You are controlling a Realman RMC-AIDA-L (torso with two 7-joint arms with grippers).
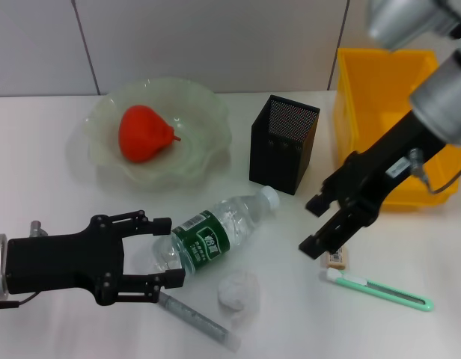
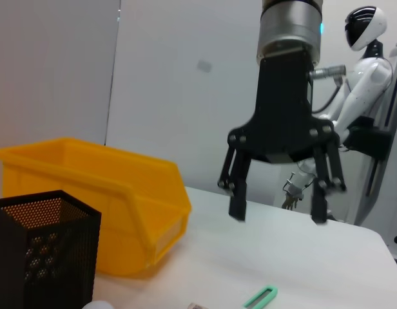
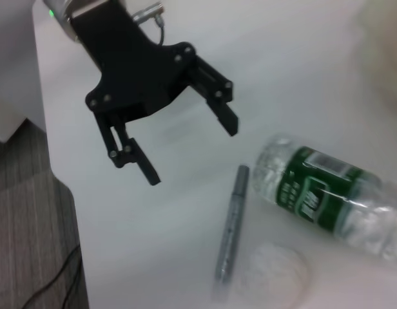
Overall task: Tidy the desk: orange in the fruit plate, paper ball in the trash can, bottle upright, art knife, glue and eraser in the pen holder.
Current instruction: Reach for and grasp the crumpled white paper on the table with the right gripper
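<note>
white desk (image 1: 51, 149) under grey wall panels (image 1: 215, 45); left pincer (image 1: 167, 253) and right pincer (image 1: 314, 224) both spread wide.

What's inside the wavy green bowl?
Only the orange sits inside the fruit plate, lying a little left of the middle. The rest of the bowl looks bare. What lies under the fruit cannot be seen.

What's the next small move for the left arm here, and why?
Probably draw the open left gripper back a little, staying open. The bottle lies on its side, its base below and beyond the fingers, not yet gripped. The orange already sits in the fruit plate.
</note>
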